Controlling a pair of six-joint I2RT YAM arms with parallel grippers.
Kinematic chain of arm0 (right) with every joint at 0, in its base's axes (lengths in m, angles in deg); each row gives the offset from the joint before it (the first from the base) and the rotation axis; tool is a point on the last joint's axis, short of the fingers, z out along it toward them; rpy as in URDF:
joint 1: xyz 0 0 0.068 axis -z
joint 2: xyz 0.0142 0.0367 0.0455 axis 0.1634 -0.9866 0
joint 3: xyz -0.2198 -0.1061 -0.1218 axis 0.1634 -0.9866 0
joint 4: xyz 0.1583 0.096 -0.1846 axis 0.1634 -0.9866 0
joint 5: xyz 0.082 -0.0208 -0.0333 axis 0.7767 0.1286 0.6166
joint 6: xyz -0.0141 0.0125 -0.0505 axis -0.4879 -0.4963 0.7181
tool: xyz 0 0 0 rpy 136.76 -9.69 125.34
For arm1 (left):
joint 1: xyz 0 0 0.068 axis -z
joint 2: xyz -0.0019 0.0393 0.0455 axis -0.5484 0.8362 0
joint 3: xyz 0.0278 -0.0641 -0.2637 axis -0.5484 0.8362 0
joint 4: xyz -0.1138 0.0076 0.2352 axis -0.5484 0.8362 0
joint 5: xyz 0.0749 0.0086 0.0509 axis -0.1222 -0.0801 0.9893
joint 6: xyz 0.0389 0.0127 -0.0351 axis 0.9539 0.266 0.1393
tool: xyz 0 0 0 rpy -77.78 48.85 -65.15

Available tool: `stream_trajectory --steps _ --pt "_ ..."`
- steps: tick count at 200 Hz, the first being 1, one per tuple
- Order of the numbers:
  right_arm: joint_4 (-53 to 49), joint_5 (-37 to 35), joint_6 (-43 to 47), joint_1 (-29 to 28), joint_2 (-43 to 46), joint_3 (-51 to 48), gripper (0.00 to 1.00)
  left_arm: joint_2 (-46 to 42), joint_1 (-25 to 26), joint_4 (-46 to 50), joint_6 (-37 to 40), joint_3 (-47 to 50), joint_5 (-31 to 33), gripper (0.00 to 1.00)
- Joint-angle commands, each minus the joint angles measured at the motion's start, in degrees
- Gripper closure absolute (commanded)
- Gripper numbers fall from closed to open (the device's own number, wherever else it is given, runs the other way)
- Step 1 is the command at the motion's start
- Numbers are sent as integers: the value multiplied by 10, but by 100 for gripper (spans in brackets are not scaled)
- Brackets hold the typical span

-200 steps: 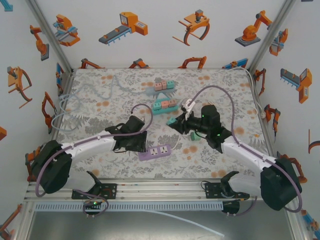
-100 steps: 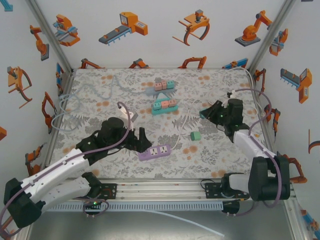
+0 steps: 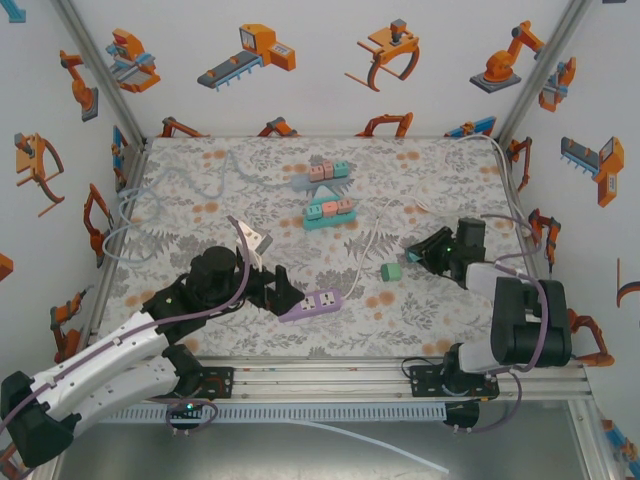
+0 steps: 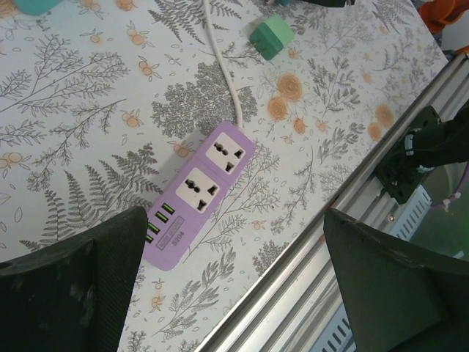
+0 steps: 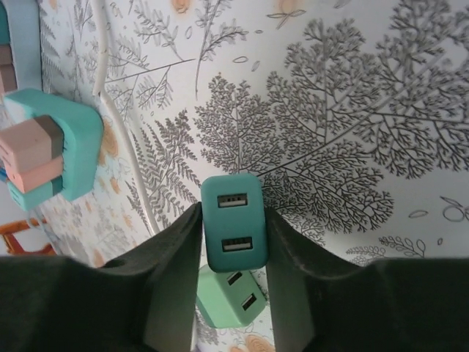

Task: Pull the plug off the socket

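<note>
Plug: teal two-port USB charger (image 5: 233, 235), out of the socket and clamped between the right gripper's fingers, ports facing the wrist camera
Right gripper (image 5: 231, 213): jaws nearly together, one finger (image 5: 172, 249) pressed on each side of the plug; in the top view it (image 3: 418, 250) sits right of centre on the table, well apart from the power strip
Power strip (image 4: 198, 192): purple, lying flat on the floral table (image 4: 88, 110) near the front edge; both of its large sockets stand empty, with a row of green-lit ports at its near end; in the top view it (image 3: 310, 303) lies just right of the left gripper
Left gripper (image 4: 234, 220): jaws spread fully wide and holding nothing, one dark finger (image 4: 80, 279) to each side of the wrist view, the strip lying below and between them without touching; seen from above it (image 3: 275, 290) is at the strip's left end
White cord (image 4: 220, 59): leaves the strip's far end and curves away toward the back of the table
Green charger (image 3: 390, 271): a second, lighter block resting on the table between the strip and the right gripper; the right wrist camera shows it (image 5: 227, 297) just beneath the held plug
Teal holder (image 3: 329, 210): carries pink and teal blocks, far of centre
Aluminium rail (image 4: 308, 271): runs along the near table edge, beside the strip
</note>
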Motion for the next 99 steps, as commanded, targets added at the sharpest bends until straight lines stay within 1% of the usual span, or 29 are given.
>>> stream_trajectory --steps 1,35,58,81,99 --pt "5 -37 -9 2 10 -21 54 1 4 -6 9 -5 26 3" --pt "-42 -90 -1 1 62 -31 44 -4 5 8 -1 -6 68 3" --pt "-73 -127 21 0 124 -26 42 -12 5 11 -6 -4 89 3" --pt "-97 -174 79 -16 169 -5 42 -16 3 25 -19 -8 148 3" --pt "-107 -216 126 -57 186 25 42 -8 -9 55 -34 -29 204 3"
